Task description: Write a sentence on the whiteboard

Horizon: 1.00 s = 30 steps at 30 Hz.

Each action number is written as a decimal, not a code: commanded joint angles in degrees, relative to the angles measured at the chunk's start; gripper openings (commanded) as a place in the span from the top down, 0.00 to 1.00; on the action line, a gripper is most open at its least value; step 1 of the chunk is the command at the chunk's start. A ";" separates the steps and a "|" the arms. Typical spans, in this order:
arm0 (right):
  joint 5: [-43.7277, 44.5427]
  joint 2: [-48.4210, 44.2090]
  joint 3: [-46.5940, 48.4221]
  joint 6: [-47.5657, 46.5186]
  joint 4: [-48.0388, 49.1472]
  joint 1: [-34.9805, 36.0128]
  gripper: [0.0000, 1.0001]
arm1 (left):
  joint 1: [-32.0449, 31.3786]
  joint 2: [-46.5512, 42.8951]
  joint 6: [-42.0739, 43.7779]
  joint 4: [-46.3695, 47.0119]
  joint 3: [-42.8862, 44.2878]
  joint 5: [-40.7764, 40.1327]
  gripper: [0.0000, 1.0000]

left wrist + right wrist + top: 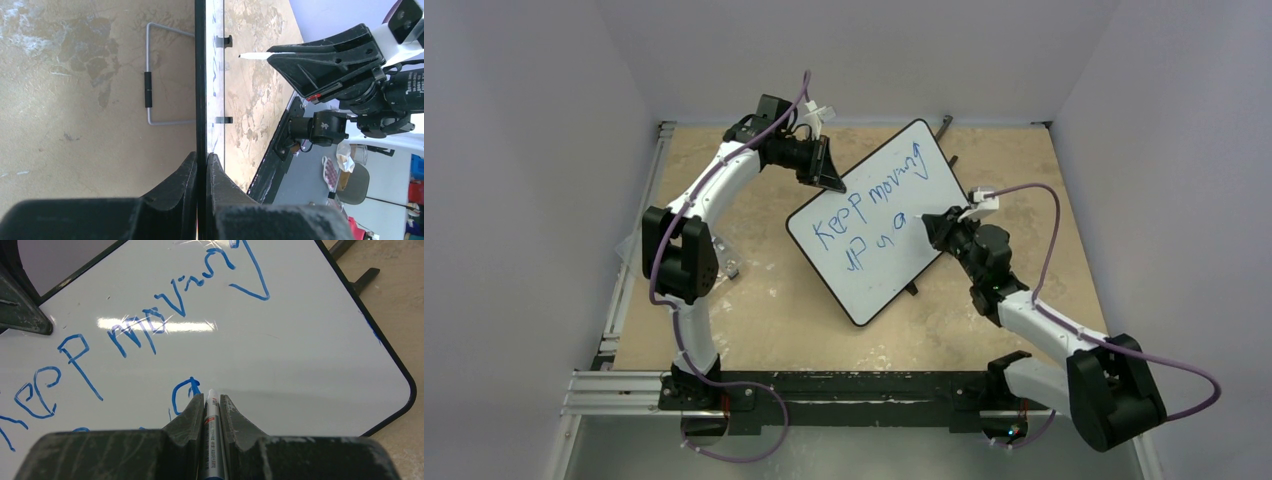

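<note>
The whiteboard is tilted and turned at an angle above the wooden table, glossy white with a thin black rim. The sentence in blue marker reads "Keep moving", with a shorter second line under it ending in an "a". My left gripper is shut on the board's far left edge; in the left wrist view the black rim runs straight between the left gripper fingers. My right gripper is shut on a silver marker, whose tip sits beside the last blue letter on the whiteboard.
A bent wire stand sticks out from the board's back. Black feet stick out past the board's far edge. A metal rail with the arm bases runs along the near edge. White walls enclose the table.
</note>
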 commanded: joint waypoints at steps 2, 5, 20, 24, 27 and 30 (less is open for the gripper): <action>2.78 -0.48 4.76 -2.38 0.73 0.20 1.00 | -1.19 -3.62 3.49 2.49 0.33 0.91 1.00; 2.70 0.23 5.84 -2.73 1.00 0.14 1.00 | -1.19 -3.85 3.62 2.50 -0.20 0.69 1.00; 1.49 0.83 7.12 -6.01 1.67 0.12 1.00 | -1.63 -5.58 3.88 2.44 -1.90 -4.89 1.00; 1.13 1.05 7.51 -6.32 1.51 0.11 1.00 | -3.21 -6.31 5.23 2.43 -2.32 -7.66 1.00; 1.21 1.03 7.51 -6.52 1.34 0.11 1.00 | -3.41 -6.40 5.20 2.87 -2.39 -6.74 1.00; 1.39 0.96 7.39 -6.99 1.42 0.07 1.00 | -3.39 -6.51 5.73 2.30 -2.22 -6.33 1.00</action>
